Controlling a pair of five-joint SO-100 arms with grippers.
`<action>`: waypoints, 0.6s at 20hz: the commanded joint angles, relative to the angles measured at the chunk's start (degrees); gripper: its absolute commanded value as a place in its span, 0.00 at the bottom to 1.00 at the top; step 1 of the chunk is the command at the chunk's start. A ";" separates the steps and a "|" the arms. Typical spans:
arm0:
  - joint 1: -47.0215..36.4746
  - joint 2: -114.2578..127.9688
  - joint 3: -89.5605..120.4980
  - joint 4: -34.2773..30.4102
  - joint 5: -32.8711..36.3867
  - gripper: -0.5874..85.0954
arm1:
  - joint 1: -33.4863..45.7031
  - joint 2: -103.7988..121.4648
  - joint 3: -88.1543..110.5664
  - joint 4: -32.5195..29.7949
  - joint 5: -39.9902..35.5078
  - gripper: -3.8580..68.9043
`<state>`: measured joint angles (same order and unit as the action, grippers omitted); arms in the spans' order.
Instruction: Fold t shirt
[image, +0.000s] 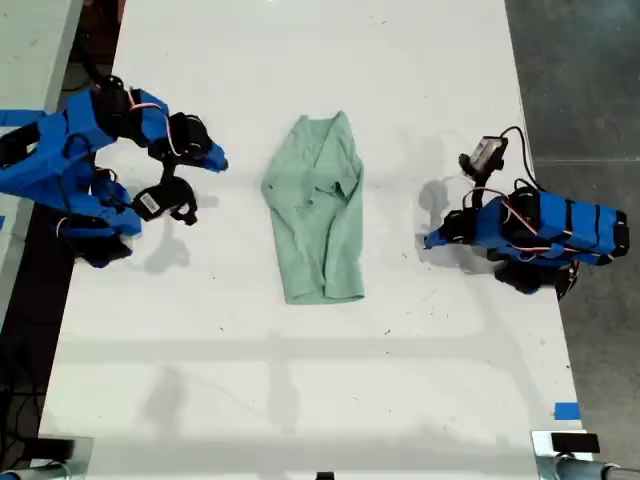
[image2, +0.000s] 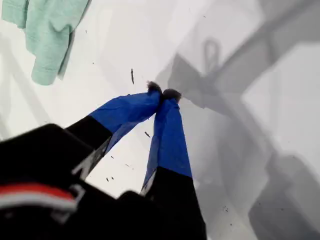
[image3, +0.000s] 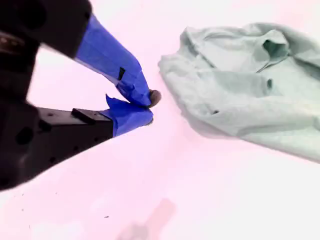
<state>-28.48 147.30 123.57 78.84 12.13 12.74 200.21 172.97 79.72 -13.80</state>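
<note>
1. Exterior view first: the t shirt (image: 318, 215) lies flat at the middle of the white table (image: 300, 380). It is folded into a long narrow strip running from 12 o'clock to 6 o'clock, with the narrower end at 12 and a straight edge at 6.
2. My first gripper (image: 430, 240) sits out at about 3 o'clock from the shirt, tip aimed back toward the cloth. There is bare table between them, so no contact.
3. Along the first wrist view, my first gripper (image2: 162, 94) has its blue-taped fingers (image2: 170, 135) pressed together at the tips, with nothing between them. A corner of the t shirt (image2: 47, 30) shows well apart from those tips, and grey shadows lie across the table beyond.
4. Over on the other side, my second gripper (image: 218, 162) is at roughly 10 o'clock from the shirt. It is near the cloth's long edge and clear of it.
5. The second wrist view shows my second gripper (image3: 149, 106) with its blue fingers (image3: 112, 57) brought together at the ends and pinching nothing. The t shirt (image3: 240, 90) lies just beside the tips, rumpled in soft folds, with a dark fold opening on its upper layer.
6. Both arms are blue-bodied with loose wiring, at opposite sides of the exterior view, the first gripper low over the table and the second well above it.
7. A small piece of blue tape (image: 567, 410) sits on the table at about 4 o'clock from the shirt, near the edge.
</note>
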 joint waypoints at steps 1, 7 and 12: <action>-0.88 15.91 15.56 -2.72 0.44 0.00 | 0.09 0.62 0.62 -0.18 -0.79 0.07; 3.69 32.34 40.78 -13.10 -4.66 0.00 | 0.44 0.62 0.79 -0.09 -0.53 0.07; 11.34 56.69 56.16 -15.38 -8.00 0.00 | 0.44 0.62 0.88 0.00 -0.44 0.07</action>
<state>-20.39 198.81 179.12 64.69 5.98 12.74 200.21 173.06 79.72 -13.89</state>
